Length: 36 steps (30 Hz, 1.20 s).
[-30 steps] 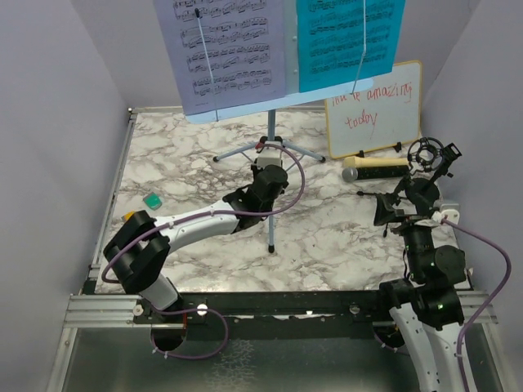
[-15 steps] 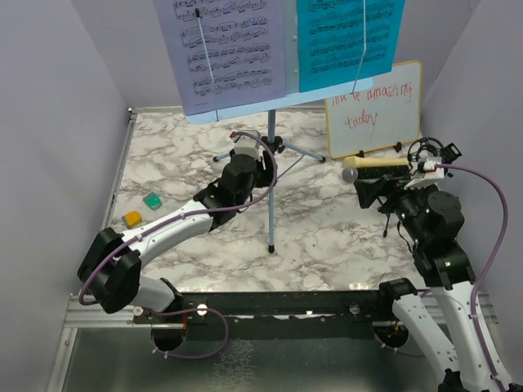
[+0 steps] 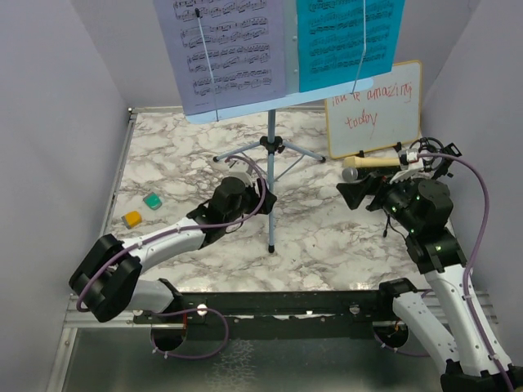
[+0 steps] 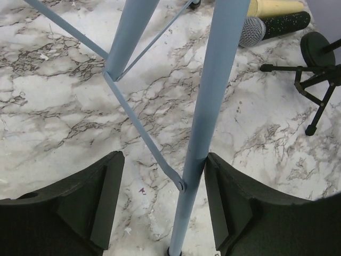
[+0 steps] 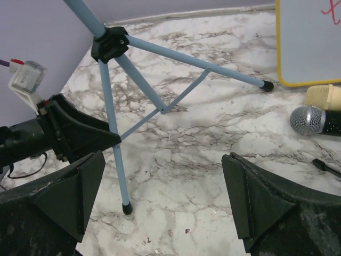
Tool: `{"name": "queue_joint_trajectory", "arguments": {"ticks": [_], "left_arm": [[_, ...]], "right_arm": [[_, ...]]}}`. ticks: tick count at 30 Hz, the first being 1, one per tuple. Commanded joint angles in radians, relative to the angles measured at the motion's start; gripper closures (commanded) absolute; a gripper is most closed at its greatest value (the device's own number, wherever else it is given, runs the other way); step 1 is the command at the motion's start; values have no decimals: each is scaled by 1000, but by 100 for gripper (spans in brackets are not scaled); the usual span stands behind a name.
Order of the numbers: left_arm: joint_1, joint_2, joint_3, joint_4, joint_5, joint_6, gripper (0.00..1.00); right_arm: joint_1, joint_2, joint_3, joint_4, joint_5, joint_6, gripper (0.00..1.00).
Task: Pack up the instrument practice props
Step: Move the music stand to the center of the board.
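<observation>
With my left gripper (image 4: 164, 202) spread wide around a leg of the music stand (image 3: 271, 131) at the overhead view's centre, clasping nothing, and my right gripper (image 5: 162, 197) gaping empty, I judge I'm starting on the stand and must next pinch that leg.

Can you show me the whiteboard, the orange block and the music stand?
Whiteboard (image 3: 396, 118): top view, on its white face, right of the lower red word.
Orange block (image 3: 131, 219): top view, on its top face.
Music stand (image 3: 270, 126): top view, on its blue pole, just above the legs.
</observation>
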Motion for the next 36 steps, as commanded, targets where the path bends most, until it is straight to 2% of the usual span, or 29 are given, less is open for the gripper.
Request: {"name": "queue_joint_trajectory", "arguments": {"ticks": [1, 8, 15, 19, 23, 30, 36], "left_arm": [[-23, -37, -33, 36, 40, -50, 32], [-148, 35, -14, 85, 55, -86, 33], [-227, 119, 64, 158, 64, -110, 33], [-245, 161, 134, 170, 98, -97, 33], [-242, 128, 146, 175, 96, -80, 32], [-147, -15, 70, 173, 169, -114, 30], [42, -138, -20, 167, 262, -182, 30]], "right_arm": [[7, 19, -2, 74, -88, 15, 0], [7, 66, -16, 106, -111, 23, 0], [7, 88, 18, 84, -99, 4, 0], [7, 95, 48, 70, -106, -2, 0], [7, 111, 110, 15, -123, -18, 0], [7, 153, 272, -93, -254, -44, 0], [7, 217, 421, -164, -388, -60, 0]]}}
